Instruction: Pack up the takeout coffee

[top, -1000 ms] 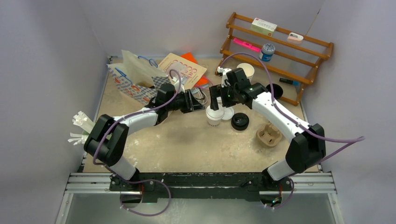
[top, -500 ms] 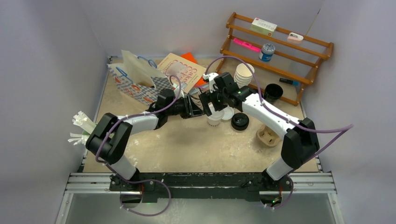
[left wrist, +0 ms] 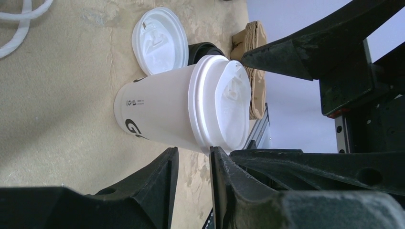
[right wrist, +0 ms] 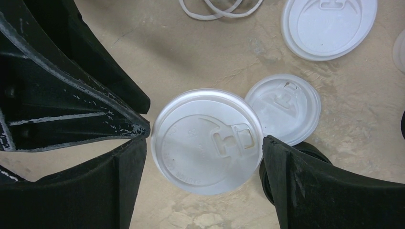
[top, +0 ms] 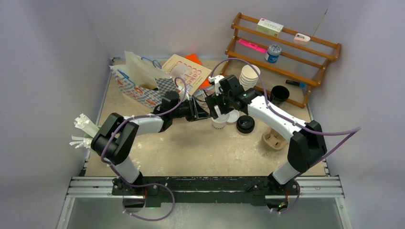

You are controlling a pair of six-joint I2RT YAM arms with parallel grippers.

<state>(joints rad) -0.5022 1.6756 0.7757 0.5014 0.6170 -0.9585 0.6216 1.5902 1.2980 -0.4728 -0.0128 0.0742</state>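
Observation:
A white paper coffee cup with a white lid (top: pixel 219 122) stands upright mid-table; a black lid (top: pixel 245 124) lies just right of it. My right gripper (top: pixel 217 109) hangs over the white cup, open, its fingers straddling the lid (right wrist: pixel 206 140) without clamping it. The black lid (right wrist: pixel 313 151) peeks out behind the right finger. My left gripper (top: pixel 202 110) is level with the cup on its left. In the left wrist view the cup (left wrist: pixel 186 107) sits just beyond the fingertips. Its jaws (left wrist: pixel 193 160) stand narrowly open, with nothing between them.
A loose white lid (top: pixel 233 116) lies against the cup, with another (right wrist: pixel 329 26) farther back. A brown cardboard carrier (top: pixel 274 138) sits at the right. A stack of lidless white cups (top: pixel 248 76), a wooden rack (top: pixel 286 52) and a patterned paper bag (top: pixel 138 81) stand behind.
My right gripper has swung left and come down around the white cup's lid. My left gripper has barely moved. The cups have not moved.

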